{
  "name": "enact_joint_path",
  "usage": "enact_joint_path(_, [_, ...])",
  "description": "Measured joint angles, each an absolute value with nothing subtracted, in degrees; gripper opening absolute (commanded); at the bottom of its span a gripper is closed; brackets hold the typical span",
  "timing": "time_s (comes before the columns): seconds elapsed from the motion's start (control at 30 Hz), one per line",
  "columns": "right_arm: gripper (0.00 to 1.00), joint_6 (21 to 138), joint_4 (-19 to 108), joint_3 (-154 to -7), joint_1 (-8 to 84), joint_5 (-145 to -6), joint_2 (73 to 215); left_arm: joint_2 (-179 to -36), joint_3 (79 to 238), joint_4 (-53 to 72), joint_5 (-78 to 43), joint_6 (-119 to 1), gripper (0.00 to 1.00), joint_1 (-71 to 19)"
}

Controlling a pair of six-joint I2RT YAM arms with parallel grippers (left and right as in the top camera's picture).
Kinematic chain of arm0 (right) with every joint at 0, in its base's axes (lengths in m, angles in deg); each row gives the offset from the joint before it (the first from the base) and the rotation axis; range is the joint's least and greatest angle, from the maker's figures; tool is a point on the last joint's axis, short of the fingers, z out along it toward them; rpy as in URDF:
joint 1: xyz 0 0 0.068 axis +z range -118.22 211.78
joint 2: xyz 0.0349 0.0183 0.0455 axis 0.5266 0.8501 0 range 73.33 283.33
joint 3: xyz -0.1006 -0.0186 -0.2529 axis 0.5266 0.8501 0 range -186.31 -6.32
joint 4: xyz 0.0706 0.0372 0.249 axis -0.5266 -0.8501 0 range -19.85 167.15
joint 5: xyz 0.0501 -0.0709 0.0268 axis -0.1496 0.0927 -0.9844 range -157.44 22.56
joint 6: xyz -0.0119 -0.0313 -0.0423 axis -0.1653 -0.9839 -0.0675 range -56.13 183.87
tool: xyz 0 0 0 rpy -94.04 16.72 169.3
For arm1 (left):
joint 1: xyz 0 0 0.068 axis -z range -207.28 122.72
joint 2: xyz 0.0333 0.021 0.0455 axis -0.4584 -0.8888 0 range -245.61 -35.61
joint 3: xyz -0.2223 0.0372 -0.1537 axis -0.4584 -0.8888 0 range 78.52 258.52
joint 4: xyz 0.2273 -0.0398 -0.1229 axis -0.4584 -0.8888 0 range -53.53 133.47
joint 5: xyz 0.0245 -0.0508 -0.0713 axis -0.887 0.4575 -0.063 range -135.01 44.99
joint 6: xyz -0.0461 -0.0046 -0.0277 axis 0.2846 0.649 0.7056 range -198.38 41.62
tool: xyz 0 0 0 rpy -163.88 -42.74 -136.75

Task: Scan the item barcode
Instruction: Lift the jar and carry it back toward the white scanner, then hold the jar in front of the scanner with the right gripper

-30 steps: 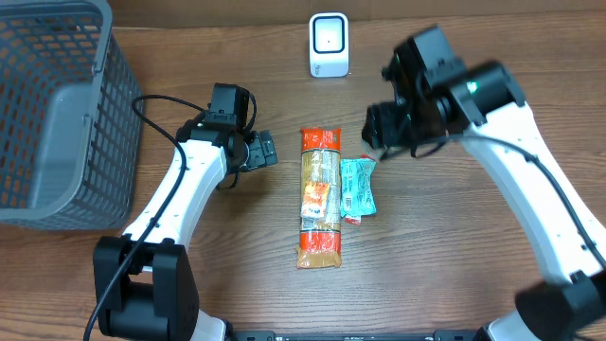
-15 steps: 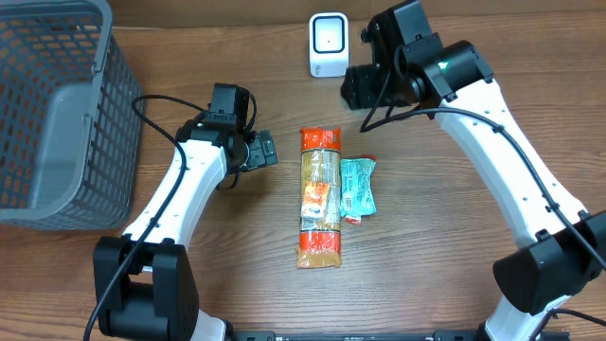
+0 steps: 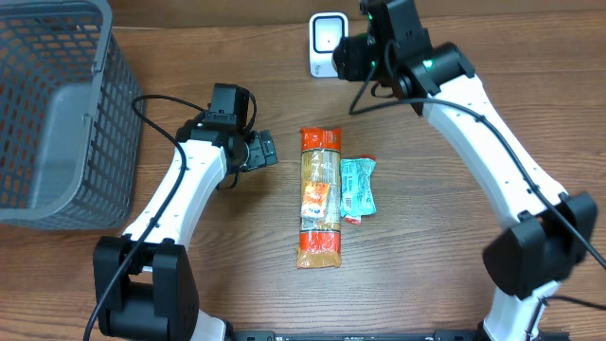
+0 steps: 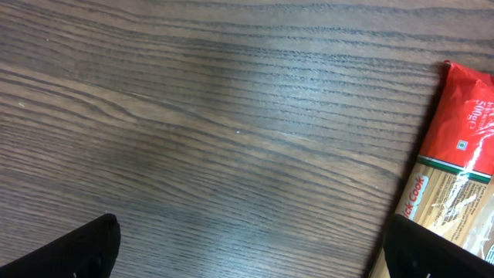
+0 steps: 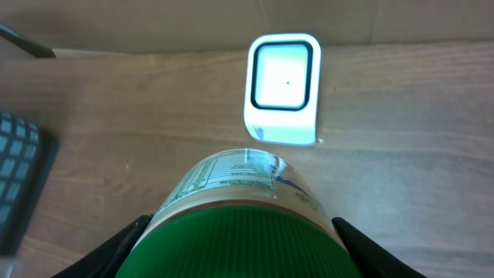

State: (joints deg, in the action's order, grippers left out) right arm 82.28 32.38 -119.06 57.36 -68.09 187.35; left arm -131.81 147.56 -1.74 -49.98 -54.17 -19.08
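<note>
Nearest the base: pasta pkt (image 3: 320,197) laid flat lengthwise on table (image 3: 426,256), red end pointed away; teal sachet (image 3: 358,188) laid just beside it on the R side, edges touching or nearly so.

Further out, L of the pkt: L gripper (image 3: 263,150) seen over bare wood, jaws spread wide, nothing held; in the L wrist view both fingers (image 4: 81,247) are seen at the frame corners, w/ the pkt's red end at the R edge.

Far side: R gripper (image 5: 241,247) closed approx halfway on a jar (image 5: 231,181); green ribbed lid turned toward the wrist cam, printed label turned toward the scanner (image 5: 283,89); jar gripped at both sides below the lid; jar held off the table, near the scanner's window but apart from it; barcode itself not made out.

Far L: grey mesh basket (image 3: 52,104), well apart from the rest.
</note>
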Motion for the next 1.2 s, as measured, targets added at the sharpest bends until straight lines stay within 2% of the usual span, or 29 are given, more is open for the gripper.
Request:
enact_joint_path(0.23, [0.21, 82.15, 36.9, -124.73, 57.36, -68.07, 195.35, -131.81, 147.56, -1.74, -49.98, -54.17, 1.0, -19.08])
enact_joint_path(0.63, [0.21, 80.34, 62.91, -124.7, 57.36, -63.15, 208.2, -131.81, 147.56, -1.76, -49.98, -54.17, 1.0, -19.08])
enact_joint_path(0.97, [0.22, 80.34, 79.77, -124.7, 57.32, -60.37, 213.71, -131.81, 147.56, -1.74, -49.98, -54.17, 1.0, -19.08])
enact_joint_path(1.2, [0.24, 80.36, 86.13, -124.7, 57.32, -56.7, 217.25, -131.81, 147.56, -1.76, -49.96, -54.17, 1.0, -19.08])
